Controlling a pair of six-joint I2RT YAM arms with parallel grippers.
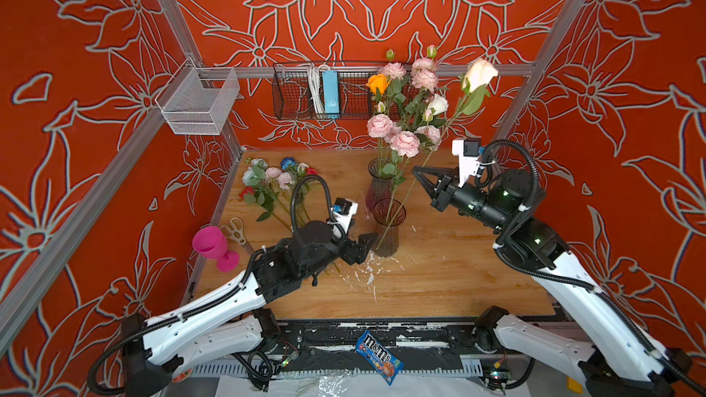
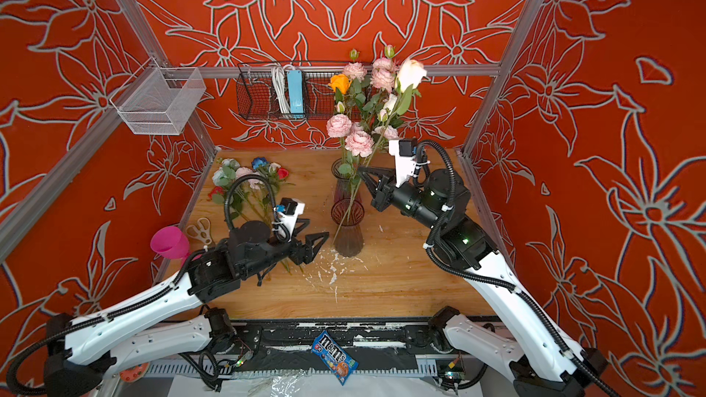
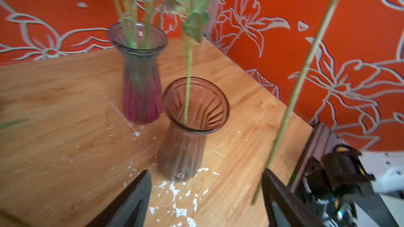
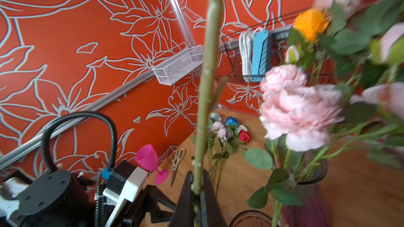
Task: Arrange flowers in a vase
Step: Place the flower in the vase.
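My right gripper (image 1: 416, 170) (image 4: 196, 184) is shut on the long stem (image 4: 209, 62) of a white rose (image 1: 479, 72), held slanted above the table. The stem's lower end (image 3: 254, 199) hangs outside the brownish near vase (image 1: 387, 234) (image 3: 185, 149), beside one finger of my left gripper (image 1: 363, 247) (image 3: 206, 184), which is open and holds nothing. One thin stem (image 3: 187, 88) stands in that vase. Behind it, a purple vase (image 1: 378, 189) holds pink, orange and white flowers (image 1: 405, 143). More flowers (image 1: 275, 181) lie loose at the table's back left.
A pink goblet (image 1: 212, 244) and scissors (image 1: 235, 229) lie at the left edge of the table. On the back wall hangs a black wire basket (image 1: 290, 108) with a blue power strip, and on the left wall a white mesh basket (image 1: 198, 103). A candy bag (image 1: 378, 357) lies in front.
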